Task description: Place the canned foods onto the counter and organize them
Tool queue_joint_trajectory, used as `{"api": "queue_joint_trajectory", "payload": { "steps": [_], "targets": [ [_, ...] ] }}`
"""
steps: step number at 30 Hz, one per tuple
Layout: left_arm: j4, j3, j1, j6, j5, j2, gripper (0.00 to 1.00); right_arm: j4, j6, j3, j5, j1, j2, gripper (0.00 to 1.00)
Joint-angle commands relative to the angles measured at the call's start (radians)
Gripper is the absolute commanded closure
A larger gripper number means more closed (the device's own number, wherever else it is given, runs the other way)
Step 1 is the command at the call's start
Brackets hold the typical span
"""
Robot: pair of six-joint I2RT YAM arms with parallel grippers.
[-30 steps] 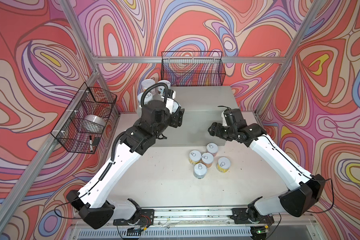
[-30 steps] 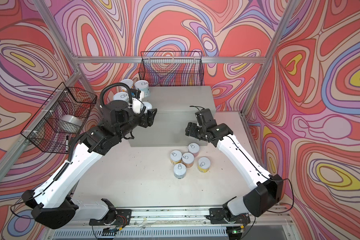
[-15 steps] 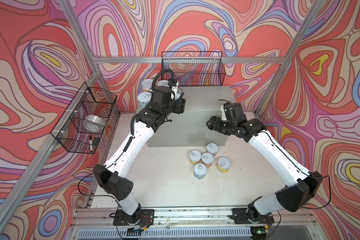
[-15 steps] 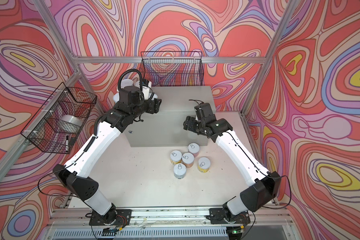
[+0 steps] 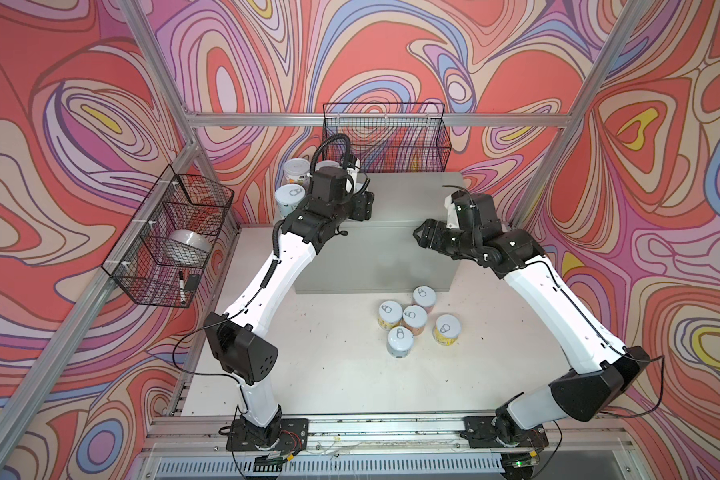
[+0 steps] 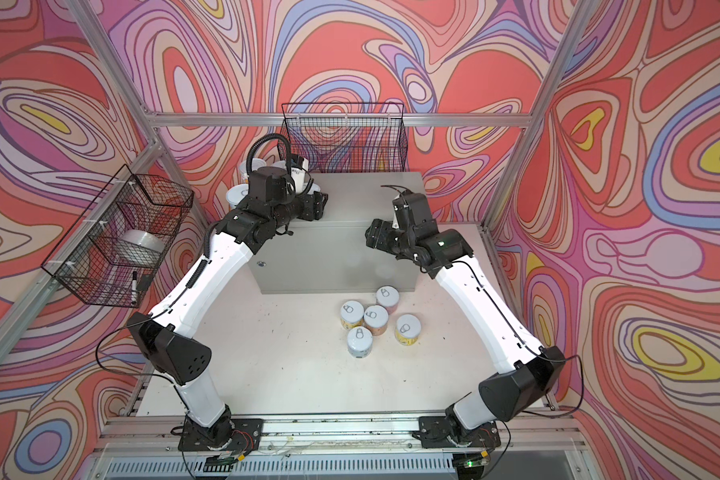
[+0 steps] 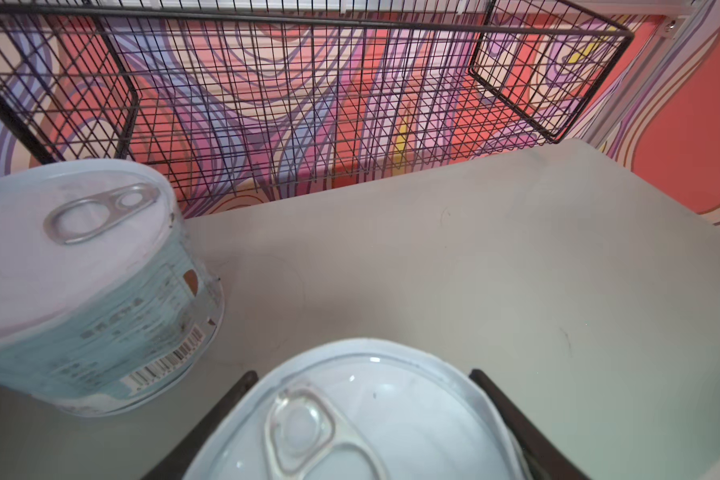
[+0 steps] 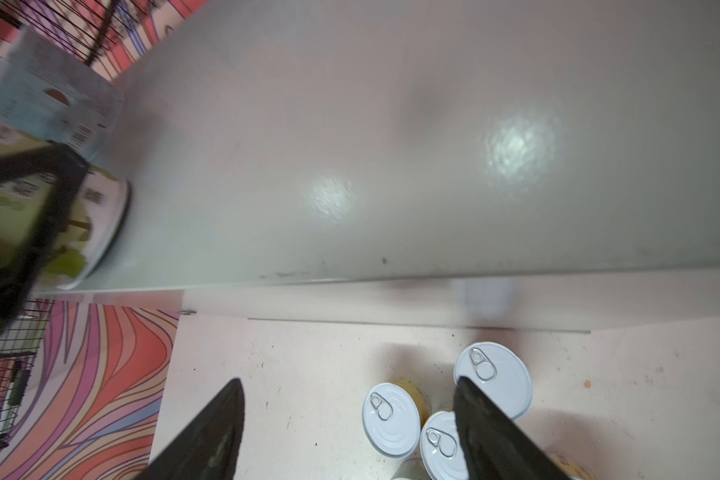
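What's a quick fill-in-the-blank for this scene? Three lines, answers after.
1. ___ cans stand on the table in front of the counter.
2. The left gripper is shut on a ___.
3. The right gripper is ___ and holds nothing.

Missing words: Five; can; open.

**My swirl-walled work cell**

Walls (image 5: 391, 50) of red, pink, purple and blue swirls surround me, framed by silver aluminium struts (image 5: 267, 119). One black wire basket (image 5: 385, 141) hangs on the far wall, a second basket (image 5: 150, 291) on the left. The tabletop (image 5: 329, 374) is pale.
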Motion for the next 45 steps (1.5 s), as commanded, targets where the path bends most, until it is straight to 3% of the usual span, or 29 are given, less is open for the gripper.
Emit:
{"api": "queue_joint_trajectory", "payload": {
  "steps": [1, 19, 35, 45],
  "targets": [
    [0.043, 0.032, 0.005, -0.012, 0.005, 0.011, 0.82, -0.008, -0.021, 0.066, -0.016, 0.002, 0.024, 0.19],
    [0.069, 0.068, 0.007, 0.021, -0.026, 0.023, 0.00, 0.016, -0.033, 0.235, -0.061, 0.002, 0.146, 0.17],
    [0.094, 0.039, 0.005, 0.040, -0.040, -0.104, 0.00, 0.074, -0.033, 0.322, -0.083, -0.001, 0.214, 0.20],
    [0.078, -0.058, 0.003, 0.018, -0.067, -0.295, 0.00, 0.213, 0.055, 0.353, -0.193, -0.001, 0.337, 0.23]
  ]
}}
